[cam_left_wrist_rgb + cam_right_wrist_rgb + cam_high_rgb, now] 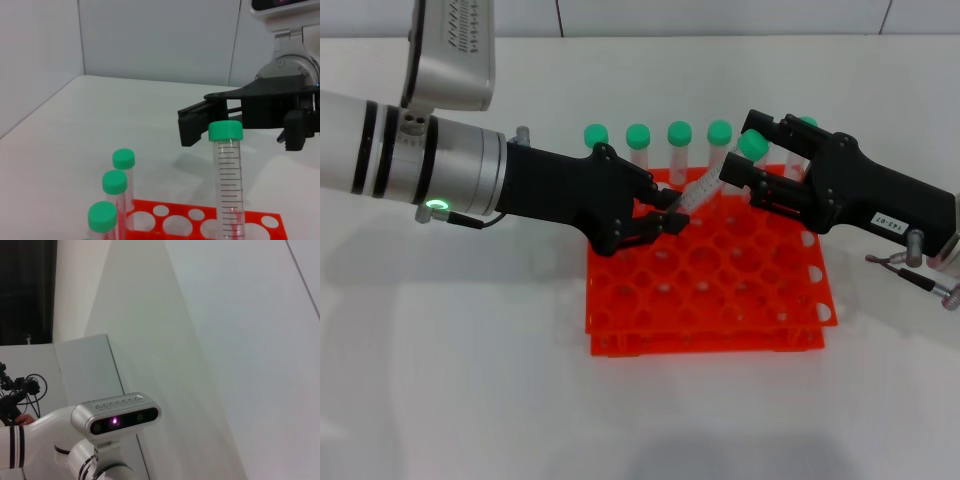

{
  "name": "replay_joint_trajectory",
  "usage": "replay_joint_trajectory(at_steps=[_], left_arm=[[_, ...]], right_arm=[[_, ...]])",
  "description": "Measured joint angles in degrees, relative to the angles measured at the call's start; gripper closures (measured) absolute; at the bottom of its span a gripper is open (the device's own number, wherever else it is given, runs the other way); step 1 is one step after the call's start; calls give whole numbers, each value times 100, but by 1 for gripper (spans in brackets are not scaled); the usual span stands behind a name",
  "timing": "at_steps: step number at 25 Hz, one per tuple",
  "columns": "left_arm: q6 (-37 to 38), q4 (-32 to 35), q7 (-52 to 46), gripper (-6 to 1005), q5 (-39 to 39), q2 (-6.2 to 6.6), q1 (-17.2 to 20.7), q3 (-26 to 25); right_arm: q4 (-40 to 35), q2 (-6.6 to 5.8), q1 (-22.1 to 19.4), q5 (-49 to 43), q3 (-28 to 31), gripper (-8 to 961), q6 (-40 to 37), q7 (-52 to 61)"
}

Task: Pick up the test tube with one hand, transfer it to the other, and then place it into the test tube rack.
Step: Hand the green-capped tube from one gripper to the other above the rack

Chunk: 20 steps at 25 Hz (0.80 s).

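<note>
Head view: above the orange-red test tube rack [710,285] on the white tabletop [470,380], the robot's two black hands meet over a single test tube [705,190]. The left hand [665,222], on its thick silver-grey arm with a green light, is clamped on the lower end of the tube, which leans up and away toward the right. The right hand [755,172], carrying a small white label on its body, has its fingers spread on either side of the tube's green cap, not closed on it. The tube hangs over the rack's rear holes, not seated in any of them. A row of other green-capped tubes [638,140] stands upright along the rack's far edge.

Left wrist view: the held test tube [228,185] rises upright in the frame, graduation marks on its clear wall and its green cap at the top. The right hand [210,122] sits just behind the cap with its black fingers [192,131] apart. Three spare capped tubes [116,187] stand in the rack [200,222] beside it.

Right wrist view: pale walls, the left arm with its wrist camera and some dark equipment at the left edge appear; neither tube nor rack is in this frame.
</note>
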Motion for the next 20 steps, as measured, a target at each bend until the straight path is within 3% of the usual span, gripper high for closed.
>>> replay_joint_trajectory(at_steps=[14,20], left_arm=[[22,6,0,684,-4,-1,9,0],[41,6,9,679,-4,-1,-3,0]], right_arm=[[3,0,-28,-7,-3,282,-52,14],[8,0,0,-9,-5,389,12,29]])
